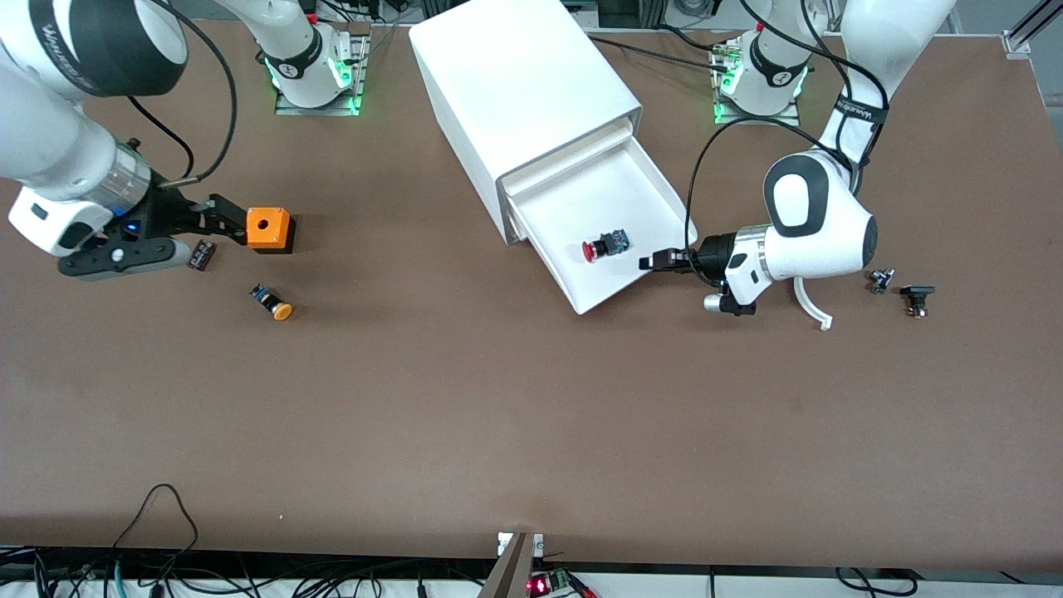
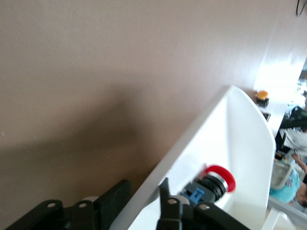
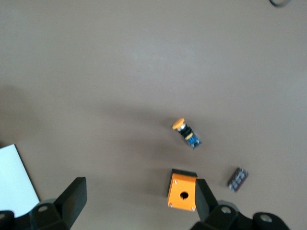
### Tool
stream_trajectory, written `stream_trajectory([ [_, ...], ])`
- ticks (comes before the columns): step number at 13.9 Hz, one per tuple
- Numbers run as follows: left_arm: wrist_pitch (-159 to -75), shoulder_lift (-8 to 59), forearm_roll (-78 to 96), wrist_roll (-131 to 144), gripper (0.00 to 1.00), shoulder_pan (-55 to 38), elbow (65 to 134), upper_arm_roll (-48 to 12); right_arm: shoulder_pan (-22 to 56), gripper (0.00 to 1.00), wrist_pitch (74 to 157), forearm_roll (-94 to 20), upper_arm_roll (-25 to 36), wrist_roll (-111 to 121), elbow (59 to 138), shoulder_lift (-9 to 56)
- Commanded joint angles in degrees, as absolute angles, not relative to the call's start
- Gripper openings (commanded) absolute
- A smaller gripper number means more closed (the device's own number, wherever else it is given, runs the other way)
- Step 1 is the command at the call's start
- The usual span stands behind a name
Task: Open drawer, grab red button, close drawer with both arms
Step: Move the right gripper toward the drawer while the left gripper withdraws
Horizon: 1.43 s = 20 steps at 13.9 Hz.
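The white cabinet [image 1: 515, 75] stands at the back of the table with its lowest drawer [image 1: 619, 187] pulled out toward the front camera. The red-capped button [image 1: 600, 247] lies on its side on the drawer floor. My left gripper [image 1: 656, 262] is at the drawer's front wall toward the left arm's end. In the left wrist view the gripper [image 2: 141, 191] straddles that drawer [image 2: 230, 143] wall, one finger inside and one outside, both close against it; the button [image 2: 216, 179] lies just past the inner finger. My right gripper [image 1: 212, 232] hangs open over the table beside the orange box, holding nothing.
An orange box with a hole [image 1: 269, 229] [image 3: 183, 190] sits by one right finger. Nearer the front camera lie an orange-capped button [image 1: 272, 301] [image 3: 187, 133] and a small dark chip [image 1: 202, 254]. A white hook piece [image 1: 812, 306] and small black parts [image 1: 917, 299] lie at the left arm's end.
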<state>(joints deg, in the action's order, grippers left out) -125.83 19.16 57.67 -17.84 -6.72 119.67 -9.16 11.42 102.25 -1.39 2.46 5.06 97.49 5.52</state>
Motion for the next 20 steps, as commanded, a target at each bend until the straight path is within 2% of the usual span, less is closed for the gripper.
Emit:
stream_trajectory([
  [1, -129.02, 17.59, 56.78, -15.03, 1.00, -6.94, 118.83, -8.61, 14.05, 1.00, 105.28, -2.55, 2.37, 11.24, 96.42, 8.34],
  [5, -129.02, 12.94, 56.60, -14.94, 1.00, -2.66, 119.09, -8.61, 19.06, 1.00, 105.47, -7.71, 1.15, 18.96, 93.88, 11.16],
  [10, -128.76, 5.73, 56.17, -14.86, 1.00, 5.00, 119.27, -7.83, 21.00, 1.00, 104.68, -11.07, -7.10, 31.79, 78.69, 20.28],
  [12, -127.36, 2.57, 42.19, -14.77, 1.00, 5.89, 118.48, -5.81, 22.58, 1.00, 105.03, -10.64, -10.88, 35.40, 71.23, 25.29],
  [13, -125.53, 0.90, 34.62, -14.59, 1.00, 5.98, 117.17, -5.02, 23.63, 1.00, 105.12, -10.55, -12.12, 39.42, 67.89, 28.27],
  [16, -112.54, -0.35, 20.44, -14.24, 1.00, 5.98, 108.84, -1.59, 25.58, 1.00, 105.29, -10.46, -14.48, 48.41, 61.54, 36.01],
  [18, -106.46, -1.57, 11.91, -12.06, 1.00, 5.89, 104.52, -1.49, 24.87, 1.00, 105.82, -10.20, -17.83, 53.06, 59.42, 38.40],
  [20, -101.63, -2.02, 3.21, -4.00, 1.00, 5.01, 100.83, -2.10, 25.49, 1.00, 106.35, -10.11, -17.75, 58.07, 58.97, 39.19],
])
